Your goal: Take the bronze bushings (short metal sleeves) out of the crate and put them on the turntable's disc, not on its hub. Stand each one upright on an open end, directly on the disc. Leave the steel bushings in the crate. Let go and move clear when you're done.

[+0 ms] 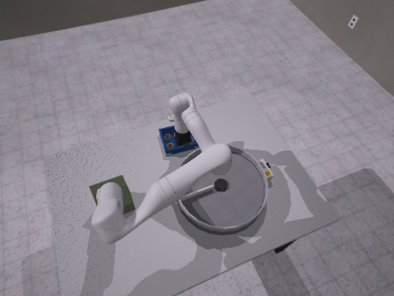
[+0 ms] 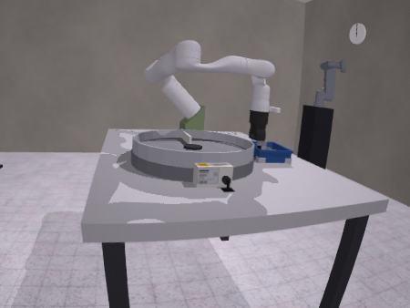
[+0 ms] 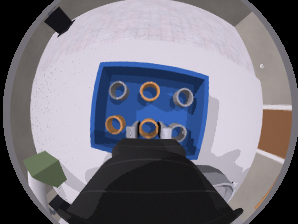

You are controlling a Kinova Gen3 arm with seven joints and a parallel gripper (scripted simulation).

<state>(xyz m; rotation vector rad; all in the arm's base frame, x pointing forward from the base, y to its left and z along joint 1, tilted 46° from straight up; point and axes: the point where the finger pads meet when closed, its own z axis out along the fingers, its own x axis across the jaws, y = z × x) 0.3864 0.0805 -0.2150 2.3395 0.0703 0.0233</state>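
The blue crate [image 1: 176,151] [image 2: 279,158] [image 3: 150,67] holds three bronze and three steel bushings, all upright. My gripper [image 3: 148,127] reaches down into it and is shut on the near middle bronze bushing [image 3: 148,120], one finger on each side; it still stands among the others. One bronze bushing [image 3: 150,100] is at the far middle, another [image 3: 107,124] at the near left. Steel bushings stand far left [image 3: 110,91], far right [image 3: 191,97] and near right [image 3: 185,132], close to my right finger. The turntable's disc [image 1: 242,193] [image 2: 193,147] carries a dark hub [image 1: 221,185] and no bushings in sight.
A raised rim [image 1: 266,193] [image 2: 159,152] surrounds the disc. A pale bar [image 1: 199,193] [image 2: 186,137] runs from near the hub to the rim. A white box [image 2: 211,175] stands beside the turntable, a green block [image 1: 124,188] [image 3: 46,167] by the arm's base. My arm hides part of the disc.
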